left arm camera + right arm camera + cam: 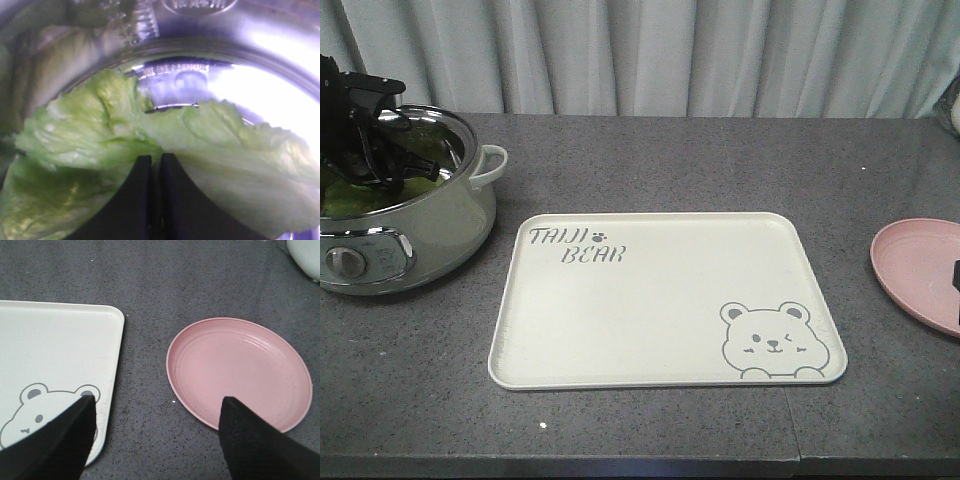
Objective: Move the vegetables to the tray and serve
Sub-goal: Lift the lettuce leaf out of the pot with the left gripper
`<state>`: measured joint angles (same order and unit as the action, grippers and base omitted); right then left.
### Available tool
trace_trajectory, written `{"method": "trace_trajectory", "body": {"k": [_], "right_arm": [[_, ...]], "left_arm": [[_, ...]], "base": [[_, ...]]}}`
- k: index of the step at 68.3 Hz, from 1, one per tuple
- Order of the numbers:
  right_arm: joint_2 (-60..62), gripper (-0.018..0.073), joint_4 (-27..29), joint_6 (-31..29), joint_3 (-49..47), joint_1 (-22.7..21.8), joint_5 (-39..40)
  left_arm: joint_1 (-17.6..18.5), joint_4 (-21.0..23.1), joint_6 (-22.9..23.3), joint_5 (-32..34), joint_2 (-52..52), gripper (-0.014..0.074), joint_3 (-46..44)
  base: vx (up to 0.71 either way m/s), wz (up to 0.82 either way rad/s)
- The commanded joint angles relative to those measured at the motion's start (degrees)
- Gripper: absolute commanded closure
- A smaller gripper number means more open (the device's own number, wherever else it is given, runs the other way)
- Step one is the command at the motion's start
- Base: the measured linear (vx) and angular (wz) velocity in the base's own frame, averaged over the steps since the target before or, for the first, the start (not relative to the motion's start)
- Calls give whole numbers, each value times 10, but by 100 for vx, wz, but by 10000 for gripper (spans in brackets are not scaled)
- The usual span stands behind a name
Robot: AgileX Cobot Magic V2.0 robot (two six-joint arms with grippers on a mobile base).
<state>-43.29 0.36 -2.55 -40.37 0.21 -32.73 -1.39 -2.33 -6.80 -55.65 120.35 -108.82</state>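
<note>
Vegetables (90, 125) between left end effector (155, 159) tips, inside pot (445, 220)

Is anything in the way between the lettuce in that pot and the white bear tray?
Only the rim of the pale green electric pot and its side handle, which the bright green ruffled lettuce leaves at the left pincer must clear. Then bare grey counter leads to the cream-white rectangular plastic tray, with nothing on it.

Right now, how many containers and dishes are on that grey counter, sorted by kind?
Cream-white rectangular plastic tray: 1
Round pink plate: 1
Pale green electric pot with steel rim: 1
Total: 3
Ruffled green lettuce leaves lie in the pot, overlapping too much to count.
</note>
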Motion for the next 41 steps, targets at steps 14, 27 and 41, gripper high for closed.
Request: {"method": "trace_trajectory", "body": {"k": [14, 27, 41], "right_arm": [[1, 67, -4, -3, -17, -3, 35], [1, 67, -4, -3, -17, -3, 34], [1, 67, -4, -3, -17, -3, 34]], "left_arm": [[0, 16, 0, -24, -105, 603, -12], [2, 52, -11, -16, -182, 603, 25], [13, 99, -50, 10, -294, 603, 116]], "base": [[0, 0], [0, 0], [0, 0]]}}
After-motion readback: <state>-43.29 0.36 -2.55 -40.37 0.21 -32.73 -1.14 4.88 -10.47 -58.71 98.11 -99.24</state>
